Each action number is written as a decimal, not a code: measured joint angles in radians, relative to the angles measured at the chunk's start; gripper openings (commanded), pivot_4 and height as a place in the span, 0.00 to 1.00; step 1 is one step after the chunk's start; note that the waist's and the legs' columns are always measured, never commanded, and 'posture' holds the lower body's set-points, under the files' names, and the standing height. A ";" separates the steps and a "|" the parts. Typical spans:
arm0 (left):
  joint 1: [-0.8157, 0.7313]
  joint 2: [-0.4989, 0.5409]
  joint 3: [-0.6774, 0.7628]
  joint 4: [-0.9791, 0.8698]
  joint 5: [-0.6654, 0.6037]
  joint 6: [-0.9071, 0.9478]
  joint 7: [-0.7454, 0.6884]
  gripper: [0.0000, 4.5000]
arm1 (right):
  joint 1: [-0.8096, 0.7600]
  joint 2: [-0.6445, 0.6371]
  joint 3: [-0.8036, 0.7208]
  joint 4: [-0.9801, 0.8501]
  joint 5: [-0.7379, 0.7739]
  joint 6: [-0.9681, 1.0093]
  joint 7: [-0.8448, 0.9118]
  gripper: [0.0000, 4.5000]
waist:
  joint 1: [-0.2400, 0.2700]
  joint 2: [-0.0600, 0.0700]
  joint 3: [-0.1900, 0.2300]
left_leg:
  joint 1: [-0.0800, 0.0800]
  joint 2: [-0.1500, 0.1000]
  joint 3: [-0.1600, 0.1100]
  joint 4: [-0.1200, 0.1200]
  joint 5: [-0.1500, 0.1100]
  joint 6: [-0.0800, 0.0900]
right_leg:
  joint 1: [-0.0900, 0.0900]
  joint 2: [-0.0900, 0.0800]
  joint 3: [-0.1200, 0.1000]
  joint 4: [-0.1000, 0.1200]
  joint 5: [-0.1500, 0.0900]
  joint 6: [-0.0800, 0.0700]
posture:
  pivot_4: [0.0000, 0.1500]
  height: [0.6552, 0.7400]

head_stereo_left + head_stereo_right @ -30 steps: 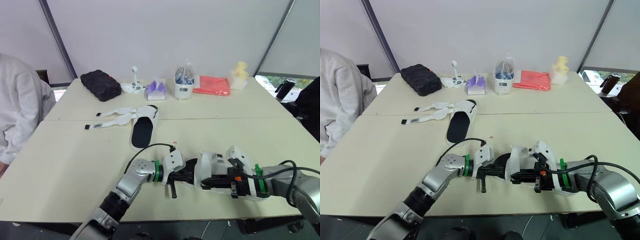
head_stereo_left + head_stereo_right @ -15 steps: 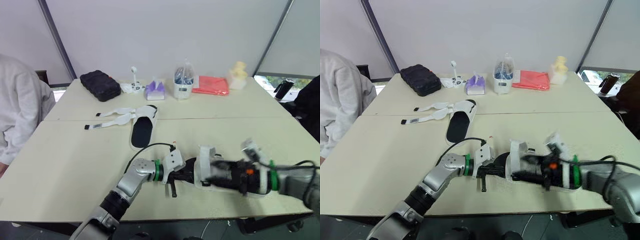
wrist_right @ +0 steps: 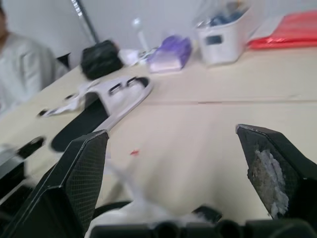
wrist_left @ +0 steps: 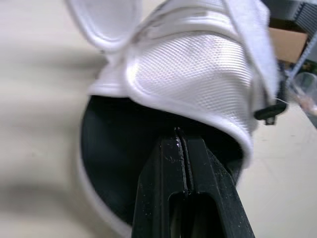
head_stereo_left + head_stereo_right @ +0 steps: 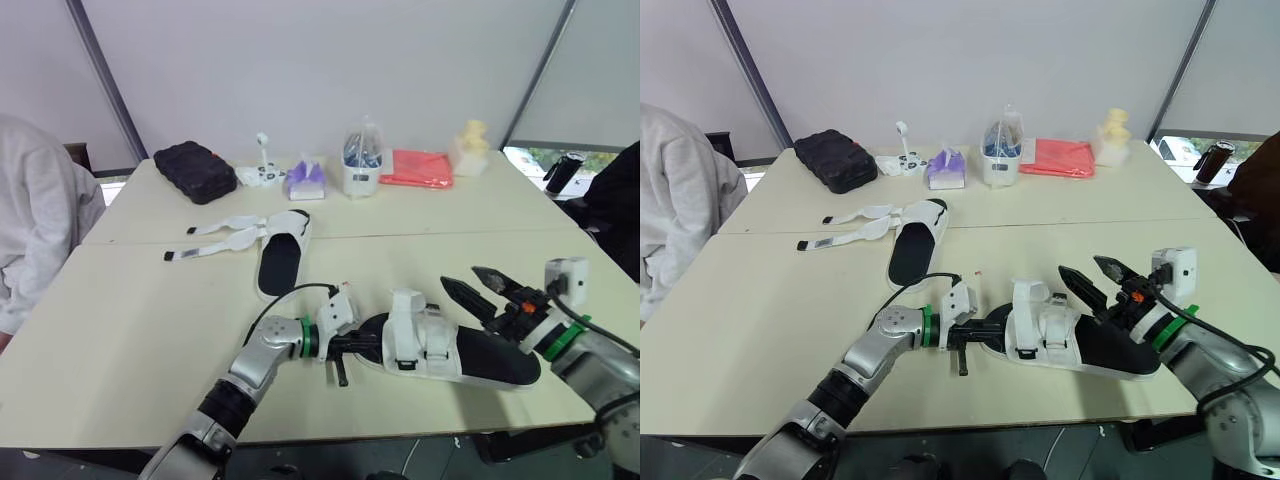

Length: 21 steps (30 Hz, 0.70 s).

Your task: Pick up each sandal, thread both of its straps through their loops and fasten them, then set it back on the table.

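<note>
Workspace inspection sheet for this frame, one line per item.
Surface: two beige tables butted together.
Job's things: near sandal lying flat, straps folded across; far sandal flat, straps splayed loose.
Clutter: black case, purple tissue pack, white tub, red folder, yellow object along the far edge.
Tools: left tool shut, at near sandal's strapped end; right tool open, above its other end.
Cables: black cable looped off left wrist.
Surroundings: person in pale sweatshirt at left.
</note>
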 measured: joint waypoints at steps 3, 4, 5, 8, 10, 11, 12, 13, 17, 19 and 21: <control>-0.005 0.026 0.031 0.000 -0.023 0.014 -0.004 0.00 | -0.069 0.110 0.049 0.048 -0.091 -0.147 -0.062 0.99 | -0.021 0.001 0.001 | 0.000 0.001 0.000 -0.001 0.001 -0.001 | -0.001 0.002 0.000 0.002 0.001 -0.001 | 1.00 1.00; -0.010 0.035 0.039 -0.002 -0.025 0.026 -0.004 0.00 | -0.108 0.149 0.059 0.096 -0.144 -0.224 -0.093 0.99 | -0.026 0.001 0.001 | 0.000 0.001 0.000 0.000 0.001 -0.002 | -0.001 0.002 0.001 0.002 0.001 -0.001 | 1.00 1.00; -0.014 0.047 0.043 -0.006 -0.027 0.035 -0.004 0.00 | -0.150 0.177 0.068 0.147 -0.194 -0.294 -0.124 0.99 | -0.029 0.002 0.002 | 0.001 0.001 0.000 0.000 0.002 -0.002 | -0.001 0.003 0.001 0.003 0.001 -0.001 | 1.00 1.00; -0.015 0.081 0.053 -0.022 -0.038 0.048 -0.013 0.00 | -0.252 0.208 0.108 0.292 -0.346 -0.477 -0.200 0.99 | -0.044 0.003 0.002 | 0.001 0.001 0.000 -0.001 0.003 -0.004 | -0.004 0.004 0.001 0.009 0.001 -0.002 | 1.00 1.00; -0.014 0.086 0.057 -0.034 -0.041 0.064 -0.013 0.00 | -0.308 0.205 0.124 0.402 -0.444 -0.593 -0.246 0.99 | -0.046 0.003 0.002 | 0.001 0.000 0.000 -0.003 0.004 -0.006 | -0.007 0.004 0.001 0.013 0.001 -0.002 | 1.00 1.00; -0.012 0.087 0.060 -0.039 -0.041 0.068 -0.012 0.00 | -0.335 0.205 0.128 0.465 -0.496 -0.657 -0.282 0.99 | -0.045 0.003 0.002 | 0.001 0.000 0.000 -0.004 0.005 -0.008 | -0.009 0.004 0.001 0.014 0.001 -0.003 | 1.00 1.00; -0.009 0.087 0.062 -0.041 -0.041 0.068 -0.011 0.00 | -0.372 0.203 0.128 0.548 -0.555 -0.730 -0.331 0.99 | -0.045 0.004 0.003 | 0.001 0.000 0.000 -0.006 0.007 -0.011 | -0.011 0.004 0.002 0.015 0.001 -0.003 | 1.00 1.00; -0.007 0.087 0.063 -0.045 -0.041 0.069 -0.010 0.00 | -0.399 0.199 0.125 0.606 -0.596 -0.786 -0.371 0.99 | -0.045 0.004 0.003 | 0.001 0.000 0.001 -0.009 0.008 -0.012 | -0.012 0.004 0.003 0.015 0.001 -0.004 | 1.00 1.00; 0.008 0.081 0.066 -0.063 -0.041 0.068 0.006 0.00 | -0.493 0.078 0.200 0.836 -0.929 -1.005 -0.667 0.99 | -0.043 0.005 0.003 | 0.001 -0.001 0.001 -0.015 0.014 -0.022 | -0.017 0.004 0.003 0.018 0.001 -0.008 | 1.00 1.00; 0.019 0.077 0.072 -0.070 -0.041 0.065 0.019 0.00 | -0.533 0.039 0.210 0.895 -1.010 -1.071 -0.753 0.99 | -0.044 0.004 0.003 | 0.001 0.000 0.001 -0.015 0.015 -0.023 | -0.017 0.005 0.004 0.018 0.000 -0.009 | 1.00 1.00; 0.018 0.053 0.082 -0.056 -0.041 0.066 0.056 0.00 | -0.552 0.076 0.199 0.902 -0.896 -1.093 -0.670 0.99 | -0.046 0.004 0.003 | 0.004 0.003 0.001 -0.016 0.015 -0.023 | -0.013 0.005 0.004 0.017 0.000 -0.009 | 1.00 1.00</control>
